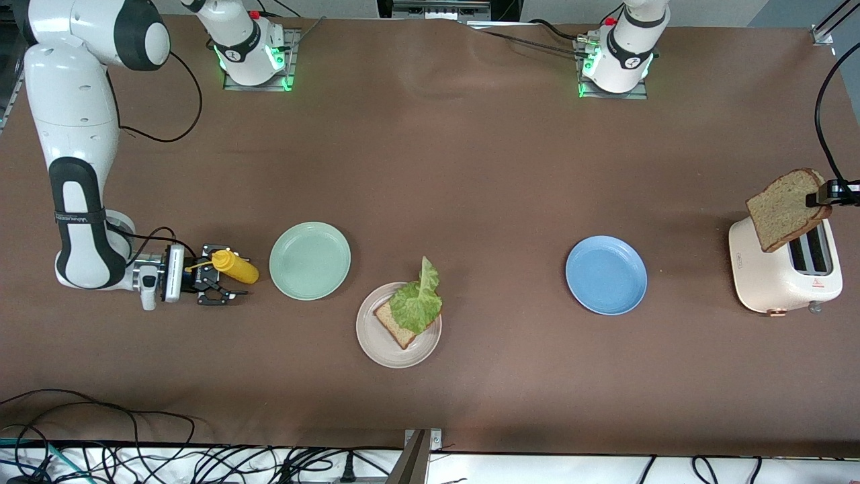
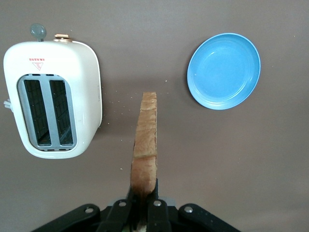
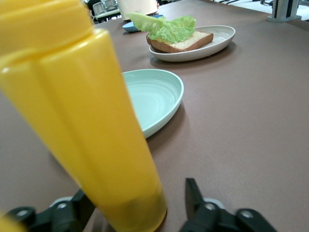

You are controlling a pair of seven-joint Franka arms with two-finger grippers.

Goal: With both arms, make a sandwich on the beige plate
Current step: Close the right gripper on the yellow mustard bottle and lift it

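**Open sandwich on the beige plate, top slice in the air**

The beige plate sits on the brown tabletop close to the front camera, about midway between the two arms' ends. On it lies one slice of white bread, and a ruffled lettuce leaf rests on that slice, its tip reaching past the plate's rim toward the robots' bases. The right wrist view shows the same stack from low down, the leaf draped over the bread.

The second bread slice is held up over the cream toaster, which stands at the left arm's end of the tabletop. The left tool is clamped on one edge of this slice; its wrist view shows the slice edge-on, with the toaster's two slots beside it.

A mint green plate lies just beside the beige plate, toward the right arm's end and slightly farther from the front camera. A blue plate lies between the beige plate and the toaster.

The right tool is low at the tabletop next to the mint green plate, its fingers spread to either side of a yellow squeeze bottle; whether they press on the bottle cannot be told.
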